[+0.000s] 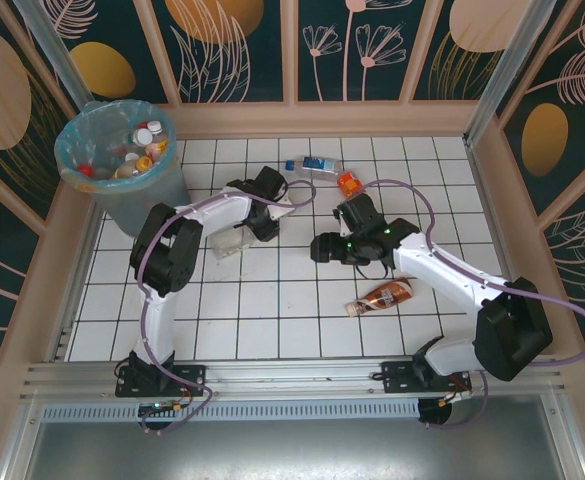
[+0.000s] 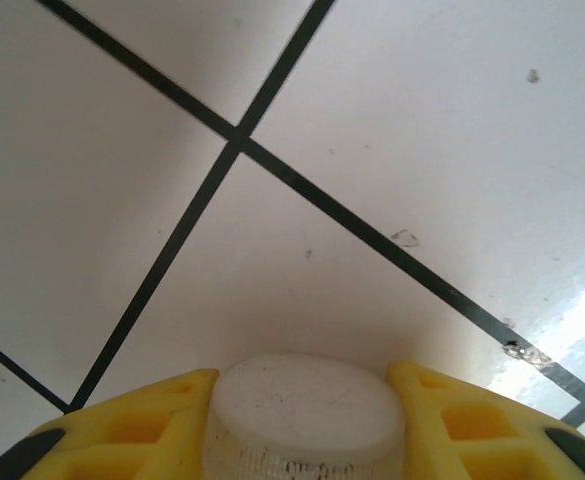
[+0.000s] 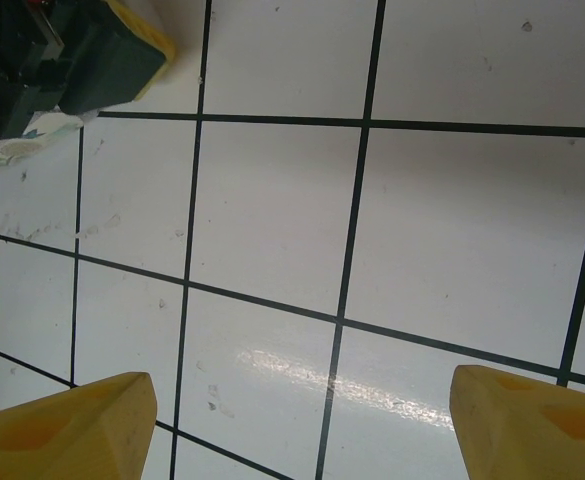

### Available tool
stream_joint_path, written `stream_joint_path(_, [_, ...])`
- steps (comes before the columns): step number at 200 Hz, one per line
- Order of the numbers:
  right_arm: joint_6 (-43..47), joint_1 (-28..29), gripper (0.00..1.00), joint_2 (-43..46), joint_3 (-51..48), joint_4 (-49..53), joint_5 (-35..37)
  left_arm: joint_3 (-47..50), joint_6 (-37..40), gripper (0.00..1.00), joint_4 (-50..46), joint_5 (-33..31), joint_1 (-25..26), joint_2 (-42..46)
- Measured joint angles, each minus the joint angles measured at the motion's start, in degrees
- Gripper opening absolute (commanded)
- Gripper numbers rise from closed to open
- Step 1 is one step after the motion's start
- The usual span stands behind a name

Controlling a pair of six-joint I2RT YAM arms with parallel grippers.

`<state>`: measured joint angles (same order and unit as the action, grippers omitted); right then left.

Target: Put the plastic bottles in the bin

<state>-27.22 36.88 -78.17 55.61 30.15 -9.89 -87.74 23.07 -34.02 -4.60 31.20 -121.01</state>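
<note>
Tabletop [image 1: 272,320] in the top external view carries four bottles. A blue-labelled bottle [image 1: 310,165] lies far at the middle, with an orange bottle [image 1: 349,183] just to its right. A brown bottle [image 1: 382,296] lies nearer on the right, and a clear bottle [image 1: 230,242] lies left of centre, near the one bin [image 1: 142,205]. The bin stands at the far left corner and holds more bottles. At least four coloured caps show there, but the full number cannot be told. The left wrist view gives what the top view cannot: the left gripper [image 2: 302,375] has its two yellow fingers [image 2: 132,420] pressed against either side of a white cap [image 2: 307,415], gripping the clear bottle just above the tiles. The right wrist view shows the right gripper [image 3: 302,400] with its jaws spread wide over bare tiles and nothing between them. At that view's far left corner are the left gripper's dark body and a scrap of the clear bottle.
</note>
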Motion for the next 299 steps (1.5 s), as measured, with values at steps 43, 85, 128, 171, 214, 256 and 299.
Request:
stream_joint_path(43, [-0.22,0.70,0.77,-0.48,1.29,0.07,-0.48,0.31,-0.50,0.24,0.39,0.74,-0.15,2.25])
stream_joint_path(85, [0.09,3.17,0.77,-1.77,10.43,-0.15,-1.22,-4.24,-3.02,0.15,0.42,1.70,-0.20,12.26])
stream_joint_path(128, [2.56,6.88,0.77,-4.74,26.25,-3.89,-2.71,-13.97,-6.78,0.00,2.60,-0.96,-0.48,24.33])
stream_joint_path(171, [5.49,9.46,0.77,-12.81,44.39,-7.48,-2.08,-18.71,-10.01,0.00,8.15,-6.84,-6.19,32.81])
stream_joint_path(214, [8.26,14.88,0.77,-26.27,62.47,-8.31,-2.54,-18.36,-14.53,0.00,13.81,-10.21,-19.89,35.69])
stream_joint_path(256, [8.87,20.61,0.77,-34.93,69.48,-7.23,-4.35,-15.32,-18.27,0.00,19.32,-9.35,-34.60,36.59])
stream_joint_path(299, [8.68,23.56,0.77,-35.43,68.72,-7.52,-6.62,-6.34,-20.20,0.00,27.04,-4.61,-42.86,34.86])
